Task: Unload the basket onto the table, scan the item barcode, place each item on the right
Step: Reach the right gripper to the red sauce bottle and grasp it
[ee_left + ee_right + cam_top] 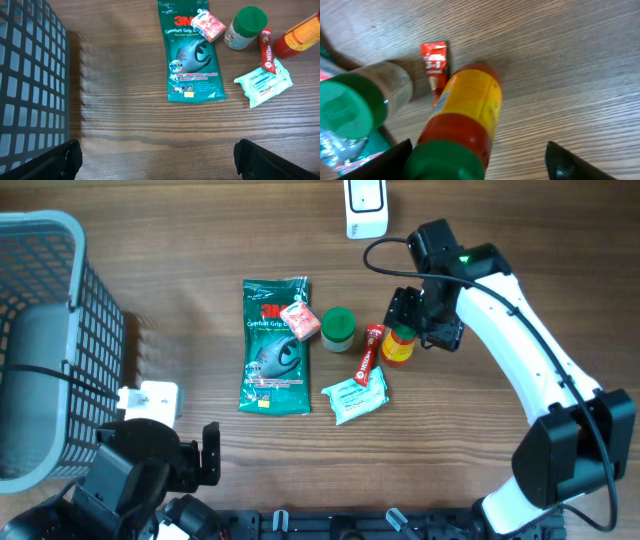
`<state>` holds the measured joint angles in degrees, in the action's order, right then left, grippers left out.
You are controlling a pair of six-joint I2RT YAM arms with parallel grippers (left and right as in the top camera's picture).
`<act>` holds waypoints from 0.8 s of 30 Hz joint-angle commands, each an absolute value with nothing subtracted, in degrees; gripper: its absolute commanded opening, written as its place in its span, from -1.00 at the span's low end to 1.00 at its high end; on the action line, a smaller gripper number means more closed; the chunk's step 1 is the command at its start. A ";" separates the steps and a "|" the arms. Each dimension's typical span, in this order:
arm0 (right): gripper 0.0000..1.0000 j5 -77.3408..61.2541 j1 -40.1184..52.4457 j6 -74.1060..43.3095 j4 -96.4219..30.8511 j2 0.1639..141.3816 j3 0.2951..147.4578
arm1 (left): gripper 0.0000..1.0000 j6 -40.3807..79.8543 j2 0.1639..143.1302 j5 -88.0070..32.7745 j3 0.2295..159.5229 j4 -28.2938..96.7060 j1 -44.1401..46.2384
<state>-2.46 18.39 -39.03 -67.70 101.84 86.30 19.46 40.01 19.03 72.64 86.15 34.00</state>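
**Overhead:** One white scanner [366, 208] stands at the far edge of the desk [200, 240], beyond the right tool [408, 330]. That tool hangs over one yellow-and-red bottle [398, 346], the item closest to it. From the tool toward the basket side come one red sachet [369, 355], one green-lidded jar [338, 326], and one small pink packet [299, 321] resting on one green glove pack [274, 345]. One pale wipes pack [355, 396] lies nearer the robot than the sachet. That makes six items. One grey basket [40, 330] stands beside the left tool [160, 442], which is well apart from all six.

**Left wrist:** The left tool's two fingers stand wide apart with only bare desk between them. The glove pack lies ahead of the tool, the other five items sit ahead and off to one side, and the basket wall is on the other side.

**Right wrist:** The right tool's two fingers are apart, one on each side of the bottle, whose green cap is the end nearest the tool. One finger sits close against the cap, and I cannot tell whether it touches. The other is clear of the bottle, so nothing is clamped. The jar and sachet lie just beside the bottle.
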 commanded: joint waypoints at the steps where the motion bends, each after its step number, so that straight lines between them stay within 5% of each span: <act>1: 0.16 0.16 18.59 -37.04 -67.29 102.91 87.31 | 1.00 20.21 39.70 19.55 72.77 86.02 33.80; 6: -0.35 -0.43 18.57 -30.02 -67.13 102.91 87.33 | 1.00 20.21 39.70 19.55 72.77 86.04 33.80; 13: -0.41 -0.40 18.04 -2.61 -72.75 102.63 90.91 | 1.00 20.18 39.70 19.55 72.77 86.04 33.80; 18: 0.02 1.93 18.04 4.78 -79.61 102.63 100.31 | 1.00 20.21 39.70 19.55 72.77 86.04 33.80; 24: 0.04 2.24 18.04 9.50 -74.59 102.74 102.30 | 1.00 20.21 39.70 19.55 72.77 86.04 33.80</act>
<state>0.32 18.28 5.06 -76.49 102.15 101.54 19.46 40.01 19.03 72.64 86.15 34.00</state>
